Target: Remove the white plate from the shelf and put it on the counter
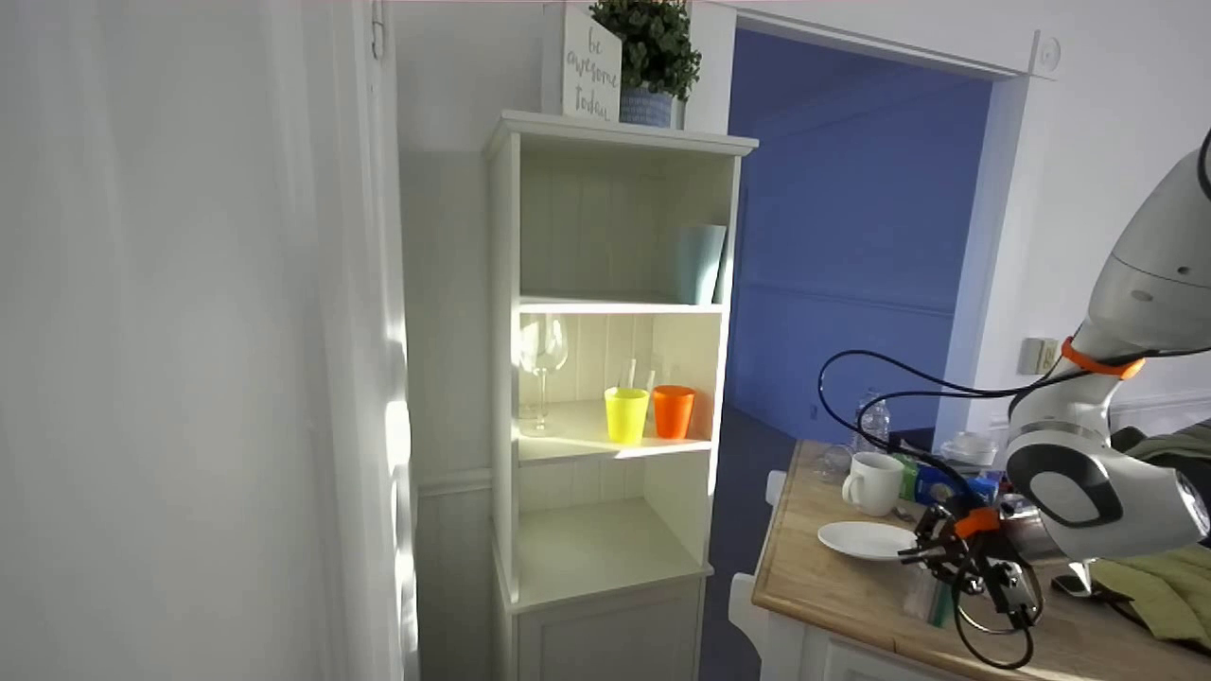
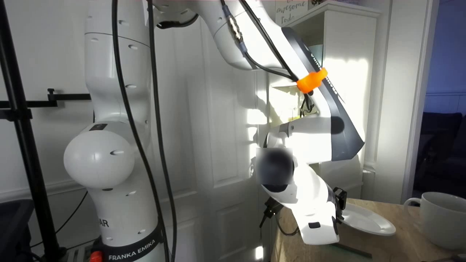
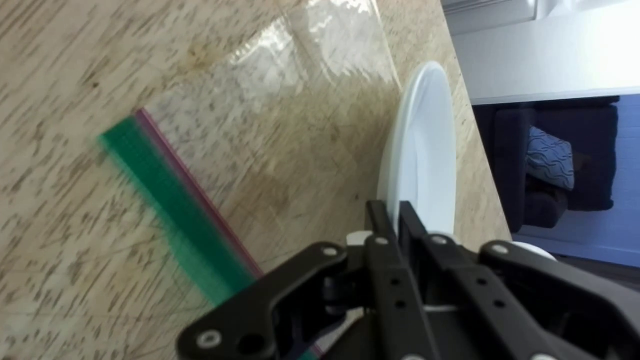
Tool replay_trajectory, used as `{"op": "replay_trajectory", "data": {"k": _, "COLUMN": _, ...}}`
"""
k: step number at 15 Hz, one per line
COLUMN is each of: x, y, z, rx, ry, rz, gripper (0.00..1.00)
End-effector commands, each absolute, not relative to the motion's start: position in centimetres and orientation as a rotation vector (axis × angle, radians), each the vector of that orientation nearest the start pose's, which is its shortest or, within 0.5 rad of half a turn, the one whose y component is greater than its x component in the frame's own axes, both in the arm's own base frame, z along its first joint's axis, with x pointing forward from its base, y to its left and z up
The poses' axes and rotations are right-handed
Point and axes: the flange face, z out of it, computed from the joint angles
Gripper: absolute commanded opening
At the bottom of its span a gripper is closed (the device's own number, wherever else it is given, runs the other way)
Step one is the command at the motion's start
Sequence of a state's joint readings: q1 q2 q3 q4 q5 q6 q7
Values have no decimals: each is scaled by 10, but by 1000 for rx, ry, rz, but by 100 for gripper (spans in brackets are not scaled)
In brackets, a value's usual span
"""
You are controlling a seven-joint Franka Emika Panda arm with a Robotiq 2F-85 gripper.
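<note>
The tan wooden counter (image 1: 802, 569) carries a white mug (image 1: 876, 486) and a clear, green-edged plastic bag (image 3: 295, 155)

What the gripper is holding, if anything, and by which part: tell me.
The gripper holds the white plate by its rim, pinched at the edge nearest the wrist.

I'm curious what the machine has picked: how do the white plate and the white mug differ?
The white plate is wide and shallow; the white mug is deep and has a handle. The plate's rim is between the fingertips of the pincer; the mug stands upright on the counter, apart from the pincer. Both look plain white.
</note>
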State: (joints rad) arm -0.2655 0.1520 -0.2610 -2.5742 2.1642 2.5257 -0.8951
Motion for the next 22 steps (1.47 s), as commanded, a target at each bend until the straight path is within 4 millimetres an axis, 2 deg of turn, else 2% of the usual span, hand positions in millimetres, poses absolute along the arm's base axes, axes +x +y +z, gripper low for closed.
{"op": "replay_trajectory", "data": {"k": 1, "x": 354, "y": -225, "z": 182, "rx": -1593, "ry": 1725, "rz": -644, "gripper": 20}}
{"op": "replay_trajectory", "data": {"k": 5, "x": 353, "y": -228, "z": 178, "rx": -1603, "ry": 1730, "rz": -636, "gripper": 50}}
{"op": "replay_trajectory", "data": {"k": 9, "x": 351, "y": -230, "z": 179, "rx": -1607, "ry": 1728, "rz": -632, "gripper": 59}}
{"op": "replay_trajectory", "data": {"k": 10, "x": 351, "y": -230, "z": 181, "rx": -1609, "ry": 1726, "rz": -634, "gripper": 55}}
{"op": "replay_trajectory", "data": {"k": 13, "x": 349, "y": -232, "z": 191, "rx": -1624, "ry": 1712, "rz": -646, "gripper": 58}}
{"op": "replay_trajectory", "data": {"k": 14, "x": 348, "y": -233, "z": 198, "rx": -1641, "ry": 1705, "rz": -649, "gripper": 58}}
{"op": "replay_trajectory", "data": {"k": 17, "x": 347, "y": -237, "z": 226, "rx": -1721, "ry": 1691, "rz": -620, "gripper": 88}}
{"op": "replay_trajectory", "data": {"k": 19, "x": 348, "y": -240, "z": 253, "rx": -1798, "ry": 1678, "rz": -619, "gripper": 99}}
{"op": "replay_trajectory", "data": {"k": 22, "x": 354, "y": -241, "z": 297, "rx": -1959, "ry": 1622, "rz": -668, "gripper": 100}}
